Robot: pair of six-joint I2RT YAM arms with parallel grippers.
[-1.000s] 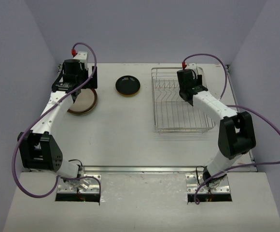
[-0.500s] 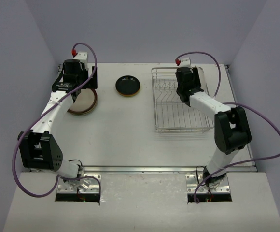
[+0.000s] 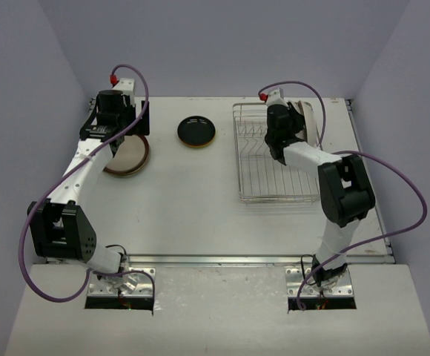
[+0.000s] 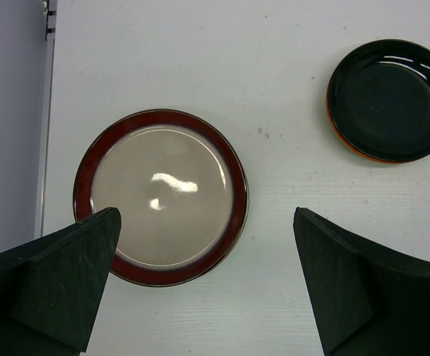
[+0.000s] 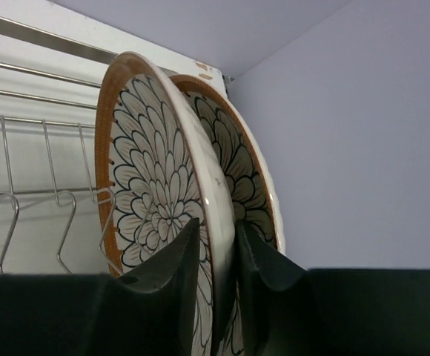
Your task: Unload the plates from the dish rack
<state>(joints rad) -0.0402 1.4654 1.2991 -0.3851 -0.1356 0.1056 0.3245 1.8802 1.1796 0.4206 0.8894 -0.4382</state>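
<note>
The silver wire dish rack (image 3: 274, 178) stands at the right. Two cream plates with a black flower pattern and orange-brown rims stand upright at its far end (image 3: 309, 122). In the right wrist view my right gripper (image 5: 216, 237) is shut on the rim of the front flower plate (image 5: 152, 170); the second flower plate (image 5: 245, 167) stands close behind it. A brown-rimmed plate (image 4: 161, 196) and a black plate (image 4: 390, 99) lie flat on the table. My left gripper (image 4: 204, 282) is open and empty above the brown-rimmed plate's near edge.
The rack's upright prongs (image 5: 30, 193) stand just left of the gripped plate. The back wall is close behind the rack. The brown-rimmed plate (image 3: 130, 156) lies near the table's left edge, with the black plate (image 3: 196, 132) to its right.
My right gripper has risen a little toward the back of the rack and turned, and the flower plates now show beside it. The left arm has not moved.
</note>
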